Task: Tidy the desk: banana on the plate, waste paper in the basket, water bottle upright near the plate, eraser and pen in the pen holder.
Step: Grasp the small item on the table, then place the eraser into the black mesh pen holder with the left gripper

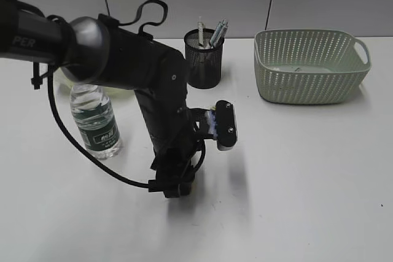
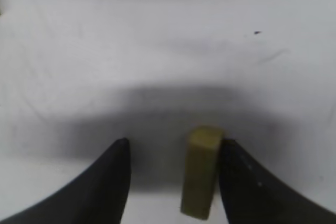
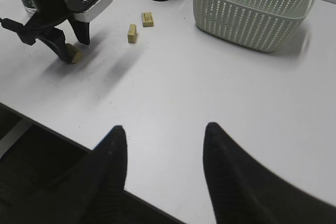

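The left gripper [image 2: 173, 182] stands spread on the desk [image 2: 157, 51], an eraser [image 2: 201, 177] touching one finger. The right gripper [image 3: 163, 177] hangs open above the desk edge.

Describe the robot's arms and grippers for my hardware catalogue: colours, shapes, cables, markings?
The left arm is matte black with a rounded silver-grey joint, white lettering ending "PER", and looping black cables. A black-and-silver camera box sits at its wrist. The left gripper and right gripper have curved, tapering black fingers.
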